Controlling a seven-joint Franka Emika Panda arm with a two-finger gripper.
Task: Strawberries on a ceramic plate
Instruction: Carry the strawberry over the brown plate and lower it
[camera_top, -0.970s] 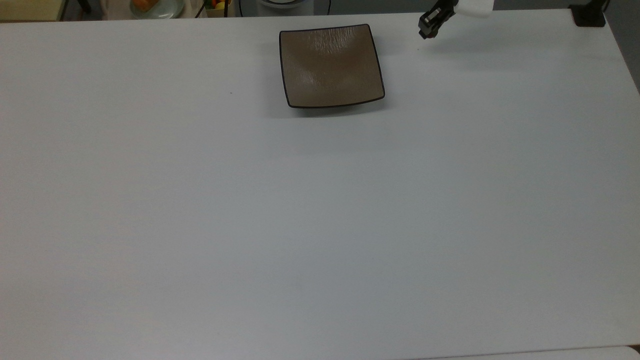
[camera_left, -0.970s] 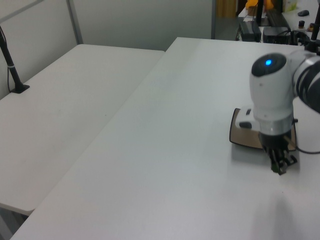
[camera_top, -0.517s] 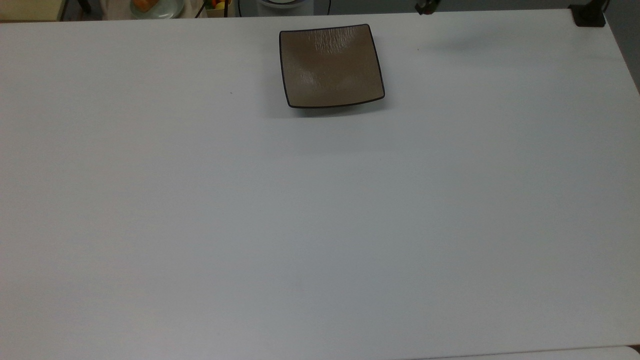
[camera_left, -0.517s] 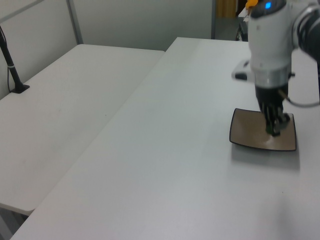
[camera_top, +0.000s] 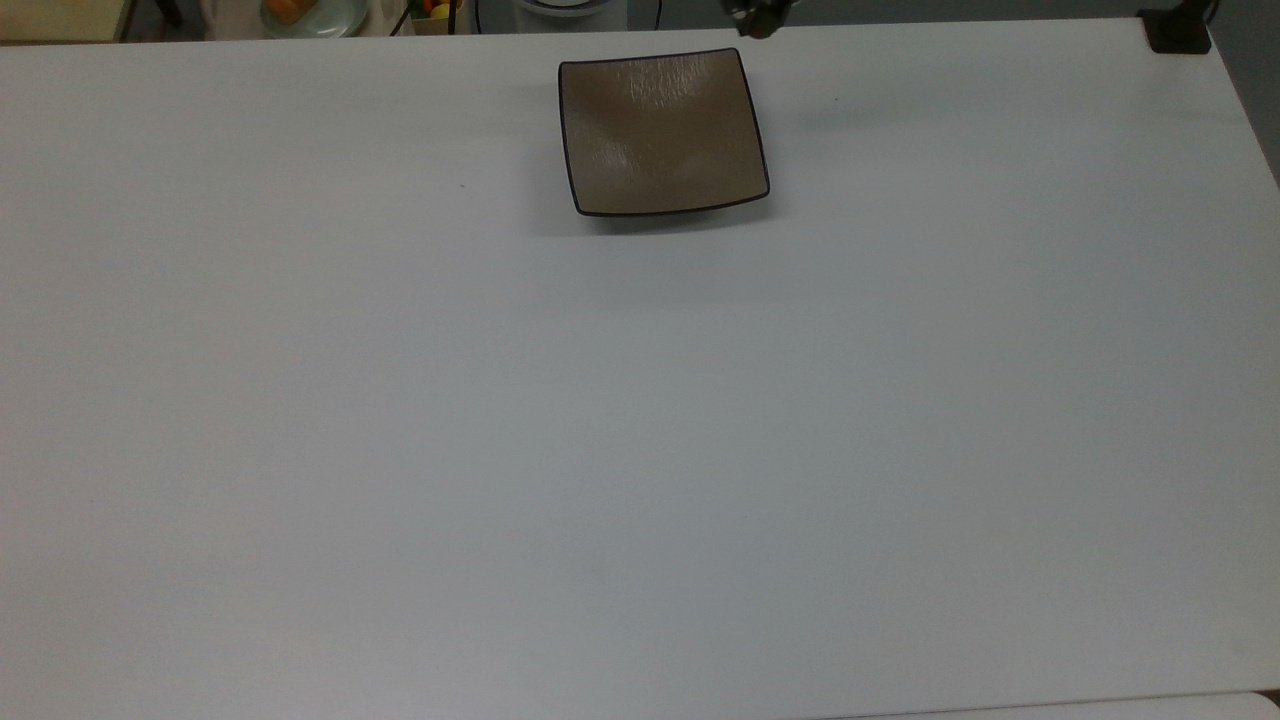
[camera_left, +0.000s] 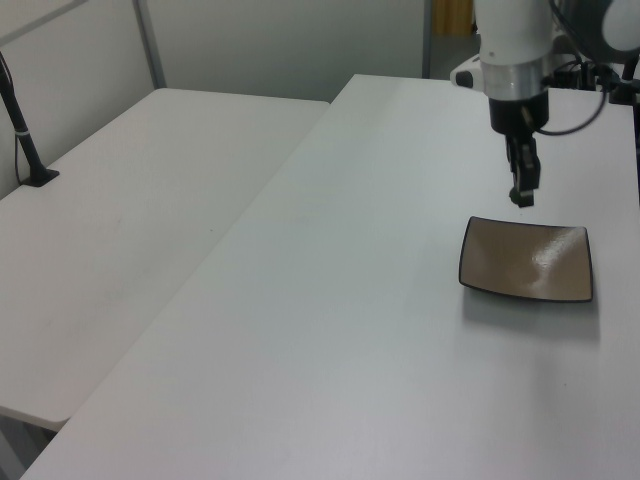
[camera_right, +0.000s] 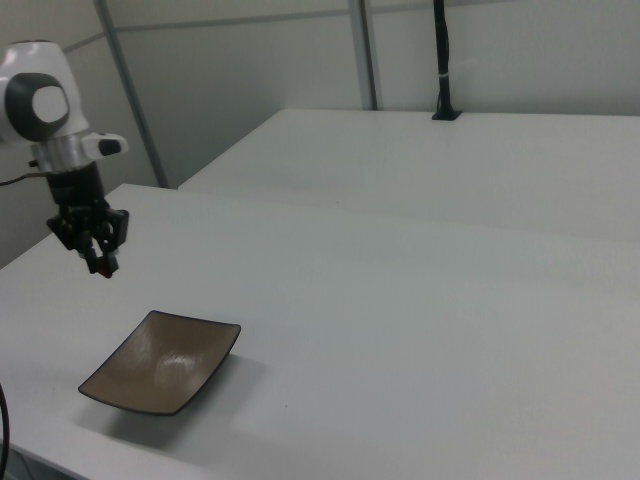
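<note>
Reading the top view from its left, a round pale green plate (camera_top: 318, 14) with something orange on it sits past the far edge of the worktop (camera_top: 640, 450) and is no part of my job. Next along, near the far edge, is the ceramic plate (camera_top: 663, 135), square, brown and glossy. Its surface is bare and it lies flat. Just to the top view's right of the plate's far corner, the tool (camera_top: 757, 22) hangs at the frame edge. In the side views it is lifted well above the worktop, pointing down, and offset from the plate rather than over its middle. Its jaws are drawn close together on a small dark reddish bit at the tips, which I take to be the strawberry (camera_right: 102, 267). I see no fruit lying anywhere on the worktop, which fits that reading. Farthest right in the top view, a black clamp (camera_top: 1180, 30) holds the worktop's corner. By my reckoning the pick-up is done and the carry is under way. What is left is to centre over the plate, lower, let go and pull clear.
</note>
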